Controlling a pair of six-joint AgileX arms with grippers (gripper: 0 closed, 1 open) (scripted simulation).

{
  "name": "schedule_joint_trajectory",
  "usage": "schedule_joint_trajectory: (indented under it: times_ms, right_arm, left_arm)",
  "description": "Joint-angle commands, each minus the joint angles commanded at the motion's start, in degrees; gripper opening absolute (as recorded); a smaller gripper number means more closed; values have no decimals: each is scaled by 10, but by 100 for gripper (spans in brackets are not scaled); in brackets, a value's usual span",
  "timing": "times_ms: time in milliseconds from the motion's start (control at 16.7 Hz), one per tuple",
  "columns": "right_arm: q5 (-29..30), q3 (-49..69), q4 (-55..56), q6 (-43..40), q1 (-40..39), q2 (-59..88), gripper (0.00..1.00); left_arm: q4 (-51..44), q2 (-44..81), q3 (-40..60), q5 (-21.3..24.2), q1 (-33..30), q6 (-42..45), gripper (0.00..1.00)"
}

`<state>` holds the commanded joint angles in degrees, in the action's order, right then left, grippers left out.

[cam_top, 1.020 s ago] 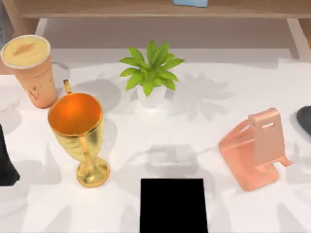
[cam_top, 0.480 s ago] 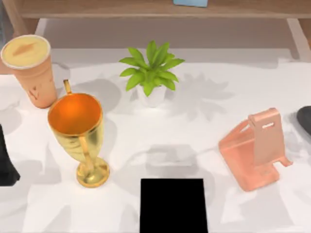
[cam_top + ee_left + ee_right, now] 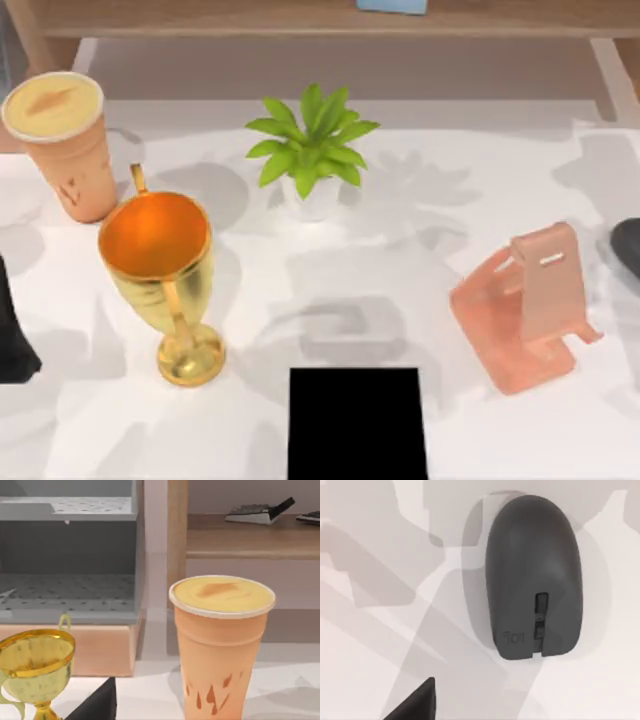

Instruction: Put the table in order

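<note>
Since the right wrist view looks straight down on the dark grey mouse (image 3: pixel 534 577), I judge that the step in hand is fetching that mouse, which lies at the far right edge of the bench (image 3: pixel 400 240). Of the right gripper (image 3: pixel 415 702) I see just a dark tip beside the mouse and apart from it, so I cannot tell whether it is released or clenched. It holds nothing that I can see.

To do this well, I would centre the right gripper over the mouse's middle and turn it to close across the narrow sides, not along its length. The rounded, smooth shell will probably slip if pinched high, so I would come down low, almost to the bench. The pink phone stand (image 3: pixel 525 305) is near, towards the middle, so I would lift straight up before carrying anything sideways.

The left gripper (image 3: pixel 97 705) waits at the left side, facing the full orange cup (image 3: pixel 222 645) and the gold trophy (image 3: pixel 35 667). I cannot tell its state either. The potted plant (image 3: pixel 310 150) stands at the back and a black rectangle (image 3: pixel 357 422) lies at the front; the wooden shelf (image 3: pixel 300 18) beyond looks like a fair place for things
</note>
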<state>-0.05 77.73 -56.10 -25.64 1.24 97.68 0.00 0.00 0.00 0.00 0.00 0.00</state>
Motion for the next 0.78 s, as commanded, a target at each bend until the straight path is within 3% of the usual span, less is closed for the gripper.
schedule_joint_trajectory:
  times_ms: [360,780]
  right_arm:
    - [4,151,-99,-52,0,183,100]
    - [5,160,-104,-56,-2,196,100]
  left_arm:
    - [0,0,0,0,0,0,100]
    - [0,0,0,0,0,0,100]
